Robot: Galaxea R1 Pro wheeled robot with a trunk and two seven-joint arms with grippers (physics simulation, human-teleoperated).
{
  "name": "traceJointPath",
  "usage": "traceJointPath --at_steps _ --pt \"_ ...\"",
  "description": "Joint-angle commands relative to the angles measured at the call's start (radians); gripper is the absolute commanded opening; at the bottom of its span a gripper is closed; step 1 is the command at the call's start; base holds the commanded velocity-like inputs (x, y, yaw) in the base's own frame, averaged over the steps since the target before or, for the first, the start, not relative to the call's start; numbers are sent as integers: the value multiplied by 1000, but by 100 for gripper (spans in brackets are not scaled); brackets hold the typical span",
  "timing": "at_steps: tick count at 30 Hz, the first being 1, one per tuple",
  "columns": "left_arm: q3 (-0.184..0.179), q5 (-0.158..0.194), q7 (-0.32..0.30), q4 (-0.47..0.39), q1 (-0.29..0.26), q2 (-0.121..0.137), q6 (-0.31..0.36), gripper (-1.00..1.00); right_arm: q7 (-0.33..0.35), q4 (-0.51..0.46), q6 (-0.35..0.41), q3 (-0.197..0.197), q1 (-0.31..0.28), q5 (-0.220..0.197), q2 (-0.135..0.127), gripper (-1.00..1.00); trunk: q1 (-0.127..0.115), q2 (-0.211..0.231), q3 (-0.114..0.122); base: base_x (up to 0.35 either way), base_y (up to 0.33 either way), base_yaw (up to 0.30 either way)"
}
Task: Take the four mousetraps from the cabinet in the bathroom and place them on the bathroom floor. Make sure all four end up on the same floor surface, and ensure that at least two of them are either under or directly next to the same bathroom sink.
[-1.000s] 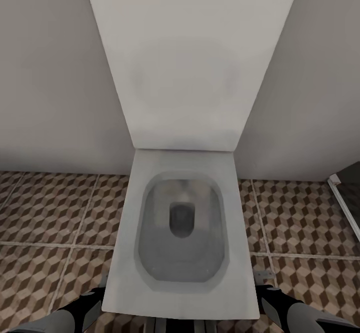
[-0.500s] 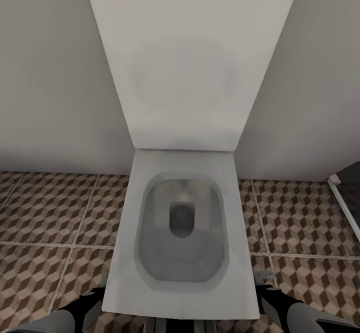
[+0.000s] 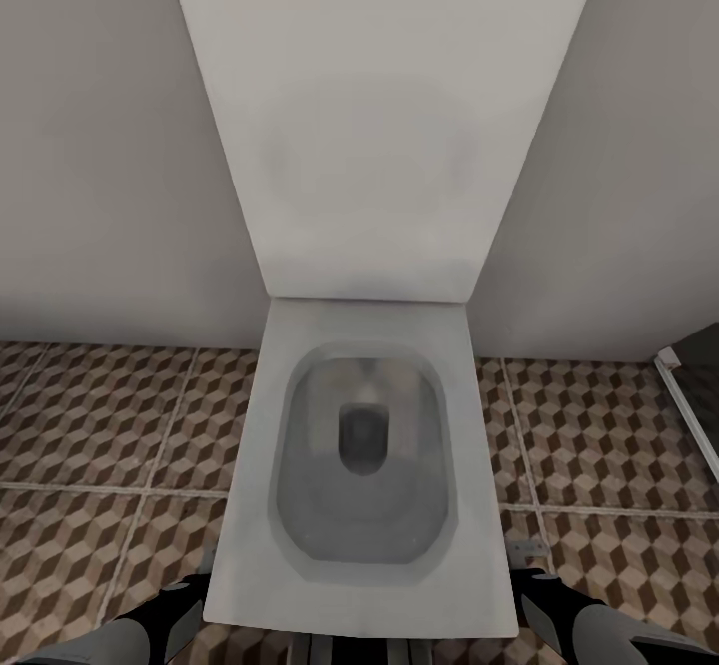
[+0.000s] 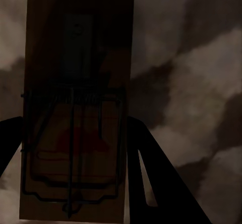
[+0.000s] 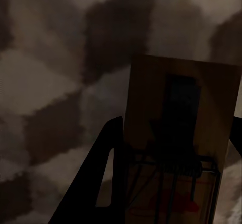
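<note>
**A mousetrap in each hand, over the toilet**

Head view: white toilet (image 3: 364, 465) at twelve o'clock on the bathroom floor (image 3: 90, 425).

Left wrist: left gripper (image 4: 75, 148) fingers hold a mousetrap (image 4: 75, 82).

Right wrist: right gripper (image 5: 171, 173) fingers clamp a second mousetrap (image 5: 181, 113).

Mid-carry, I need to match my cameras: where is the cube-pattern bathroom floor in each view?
Head view: bathroom floor runs across the lower part, on both sides of the toilet.
Left wrist view: dim floor behind a mousetrap.
Right wrist view: dim floor behind a mousetrap.
Shared landmark: the brown-and-beige cube print.
</note>
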Motion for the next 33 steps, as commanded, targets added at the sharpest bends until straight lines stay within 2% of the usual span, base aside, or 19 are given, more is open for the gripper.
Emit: traceJointPath --at_steps 1,14,33 --pt "-8 7 -3 1 0 0 -2 -100 3 1 1 -8 -1 10 -1 -100 0 0 -1 0 0 0" --pt "-8 7 -3 1 0 0 -2 -100 16 1 47 -3 -1 19 -4 -100 0 0 -1 0 0 0" --pt "-8 7 -3 1 0 -1 -2 -100 15 1 44 -5 -1 18 -6 -100 0 0 -1 0 0 0"
